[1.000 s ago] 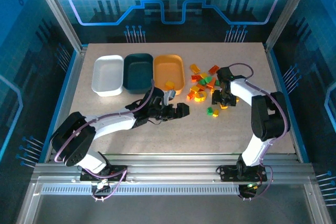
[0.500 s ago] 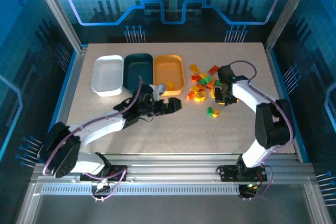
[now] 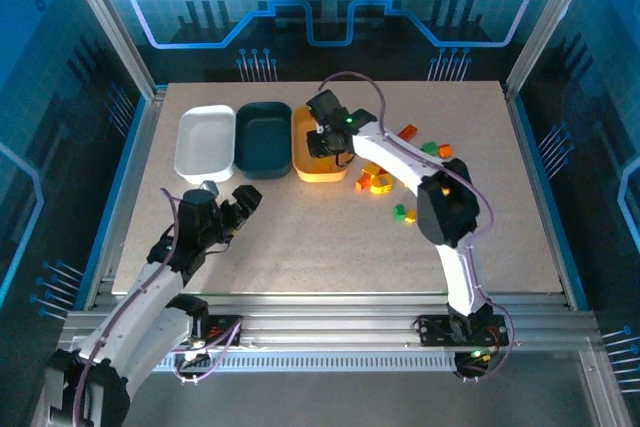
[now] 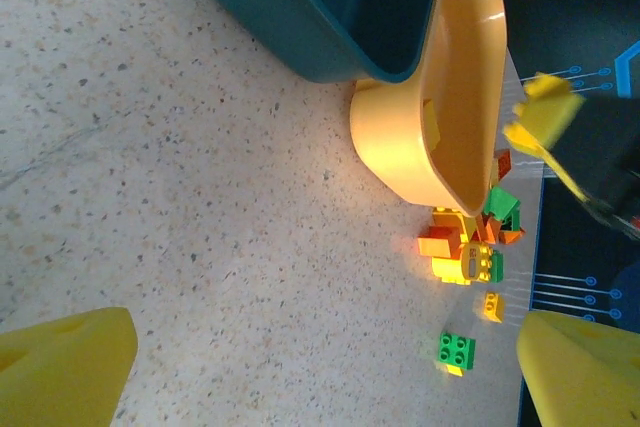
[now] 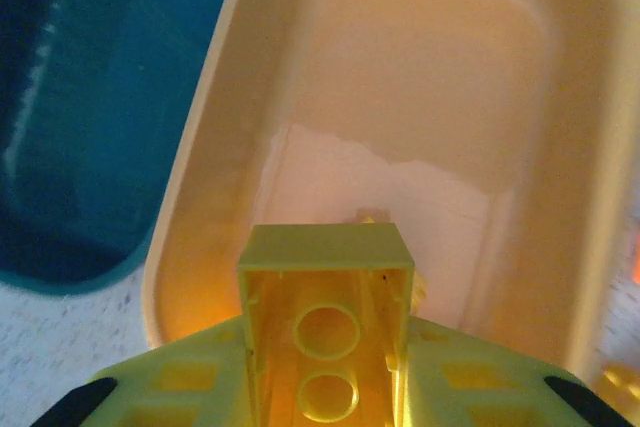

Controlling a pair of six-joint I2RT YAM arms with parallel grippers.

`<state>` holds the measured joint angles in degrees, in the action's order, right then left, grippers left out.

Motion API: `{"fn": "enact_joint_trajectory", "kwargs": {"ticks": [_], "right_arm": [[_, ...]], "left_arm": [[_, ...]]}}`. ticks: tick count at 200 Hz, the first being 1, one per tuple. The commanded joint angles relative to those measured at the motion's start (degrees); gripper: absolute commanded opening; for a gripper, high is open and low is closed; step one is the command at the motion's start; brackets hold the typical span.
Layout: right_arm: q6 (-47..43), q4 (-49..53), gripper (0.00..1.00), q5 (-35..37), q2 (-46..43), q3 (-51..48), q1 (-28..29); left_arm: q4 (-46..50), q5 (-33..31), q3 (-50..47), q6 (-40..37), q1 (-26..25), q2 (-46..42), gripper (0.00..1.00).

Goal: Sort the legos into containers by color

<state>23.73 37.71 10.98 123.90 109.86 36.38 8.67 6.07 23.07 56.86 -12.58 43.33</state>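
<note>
My right gripper [image 3: 325, 143] hangs over the orange tub [image 3: 300, 163], shut on a yellow lego [image 5: 326, 317] whose hollow underside faces the wrist camera. Below it lies the orange tub's floor [image 5: 440, 77], with the dark teal tub [image 5: 90, 97] to the left. The remaining legos [image 3: 378, 177] lie in a loose red, yellow and green pile right of the orange tub. My left gripper [image 3: 240, 205] is open over bare table at the lower left, its yellow fingers [image 4: 60, 367] wide apart with nothing between them. The white tub [image 3: 205, 142] and teal tub [image 3: 263, 137] stand left of the orange one.
A green brick [image 3: 400, 211] and a small yellow one [image 3: 411, 216] lie apart below the pile, also seen as the green brick [image 4: 456, 350] in the left wrist view. A few stray bricks [image 3: 436, 150] sit farther right. The right arm arches over the pile.
The right arm swung left from the pile to above the orange tub, shutting on a yellow lego. The left arm drew back from beside the orange tub to the lower left, still open.
</note>
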Motion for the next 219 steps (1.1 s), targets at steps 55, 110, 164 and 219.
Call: {"fn": "enact_joint_trajectory", "kwargs": {"ticks": [55,110,164,219], "right_arm": [[-0.99,5.65,0.61,1.80,4.37,7.92,0.86],[-0.54,-1.93,0.62,7.76,-16.48,-14.95,-1.93],[1.31,-3.39,0.66,4.61,-28.53,-40.71,-21.01],[-3.45,-6.84,0.66,-6.48,-26.07,-42.96,-27.01]], "left_arm": [[-10.67,12.99,-5.33,2.88,-1.11,5.20,0.99],[-10.11,8.97,6.30,-4.96,-14.42,14.89,0.99],[-21.05,12.03,12.74,-6.49,-26.98,31.54,0.99],[-30.60,14.79,18.67,-3.00,-30.32,45.02,0.99]]}}
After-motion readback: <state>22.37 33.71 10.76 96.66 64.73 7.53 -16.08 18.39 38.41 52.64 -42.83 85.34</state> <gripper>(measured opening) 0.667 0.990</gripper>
